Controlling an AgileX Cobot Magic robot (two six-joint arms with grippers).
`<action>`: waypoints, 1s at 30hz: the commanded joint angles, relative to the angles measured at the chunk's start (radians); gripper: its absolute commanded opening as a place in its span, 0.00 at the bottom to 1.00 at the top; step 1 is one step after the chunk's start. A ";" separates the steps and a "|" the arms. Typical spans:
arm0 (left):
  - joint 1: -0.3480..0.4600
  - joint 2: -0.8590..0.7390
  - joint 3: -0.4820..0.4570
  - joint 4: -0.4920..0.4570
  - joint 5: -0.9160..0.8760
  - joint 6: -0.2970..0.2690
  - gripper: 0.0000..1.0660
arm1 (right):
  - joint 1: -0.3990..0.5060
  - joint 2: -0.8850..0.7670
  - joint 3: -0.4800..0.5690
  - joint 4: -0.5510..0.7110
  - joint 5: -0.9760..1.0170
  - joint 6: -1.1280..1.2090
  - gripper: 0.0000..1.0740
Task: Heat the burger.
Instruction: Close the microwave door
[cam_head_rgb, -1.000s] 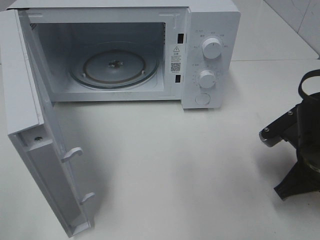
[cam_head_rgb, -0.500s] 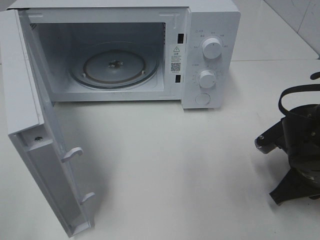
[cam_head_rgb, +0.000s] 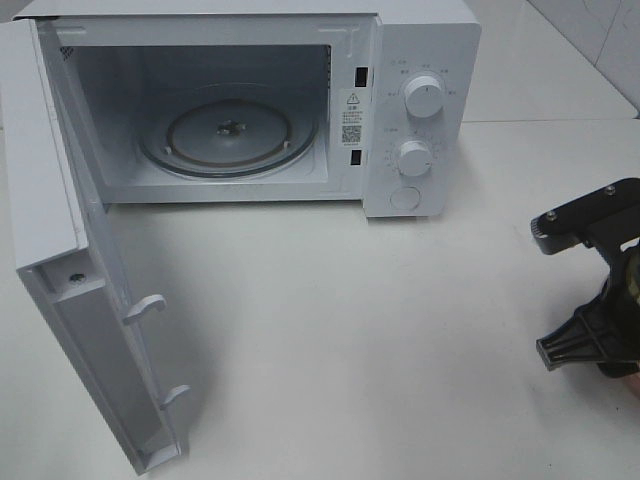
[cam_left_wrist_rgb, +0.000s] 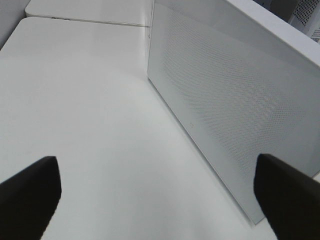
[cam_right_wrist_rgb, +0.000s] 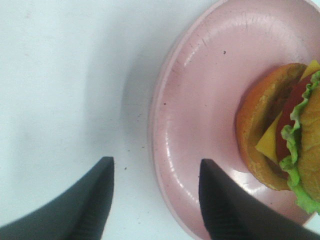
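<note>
Between the matt black fingers (cam_right_wrist_rgb: 95, 200) lies a glossy, smooth pink plate (cam_right_wrist_rgb: 200, 125) rim, the burger (cam_right_wrist_rgb: 280, 130) bun shiny beyond them.

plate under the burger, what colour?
Pink, glossy. The plate shows best in the right wrist view, with the burger on it.

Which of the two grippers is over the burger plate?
The right gripper: its fingers straddle the pink plate's rim, burger beside. The left gripper faces only the microwave door.

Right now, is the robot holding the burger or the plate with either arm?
No, nothing is held. The right end effector is open over the edge of the pink plate, beside the burger. The left end effector is open and empty.
</note>
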 joint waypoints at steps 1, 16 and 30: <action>0.004 -0.007 0.005 0.003 0.001 -0.006 0.92 | -0.003 -0.177 -0.004 0.148 -0.024 -0.180 0.49; 0.004 -0.007 0.005 0.003 0.001 -0.006 0.92 | -0.003 -0.663 -0.004 0.433 0.033 -0.523 0.73; 0.004 -0.007 0.005 0.003 0.001 -0.006 0.92 | -0.003 -0.765 -0.004 0.436 0.173 -0.546 0.70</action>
